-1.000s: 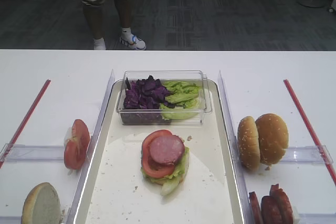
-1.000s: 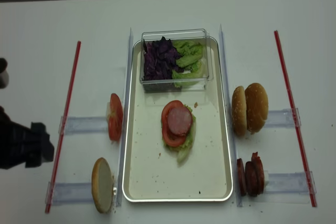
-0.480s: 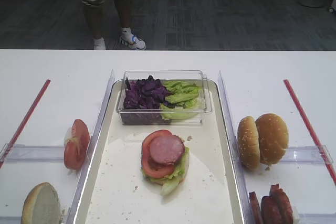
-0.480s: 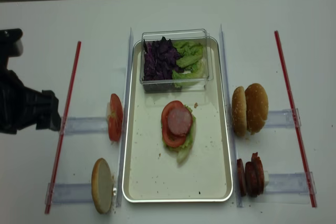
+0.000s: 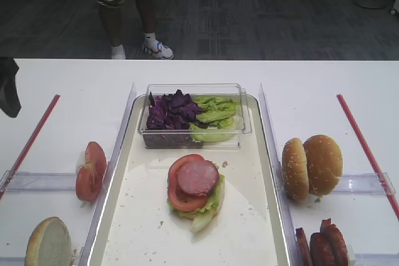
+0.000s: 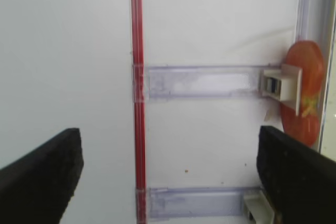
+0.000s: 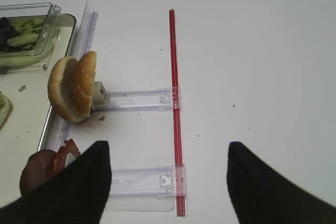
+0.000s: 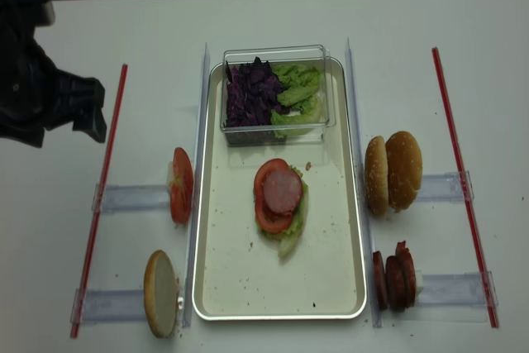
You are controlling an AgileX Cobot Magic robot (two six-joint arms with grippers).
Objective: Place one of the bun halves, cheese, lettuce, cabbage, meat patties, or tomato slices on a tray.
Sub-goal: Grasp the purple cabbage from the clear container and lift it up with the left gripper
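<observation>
— Where's the left gripper (image 6: pixel 168 174)?
— Spread wide and empty over the red strip (image 6: pixel 137 93), tomato slices (image 6: pixel 301 92) just off its right finger.
— And the tray (image 8: pixel 219 274)?
— Further right, carrying lettuce, tomato and a meat patty (image 8: pixel 283 190).
— The right gripper (image 7: pixel 168 182)?
— Gaping too, holding nothing; bun halves (image 7: pixel 73 85) ahead to its left.

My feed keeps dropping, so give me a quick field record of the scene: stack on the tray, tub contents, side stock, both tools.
tray: metal, crumbs on floor
stack: lettuce under, tomato slice, meat patty on top
tub: clear, on tray's far end, holds cabbage left and lettuce right
left stock: tomato slices; one bun half
right stock: bun halves; meat patties
left tool: open, empty, above table left of tomato slices
right tool: open, empty, near right red strip
</observation>
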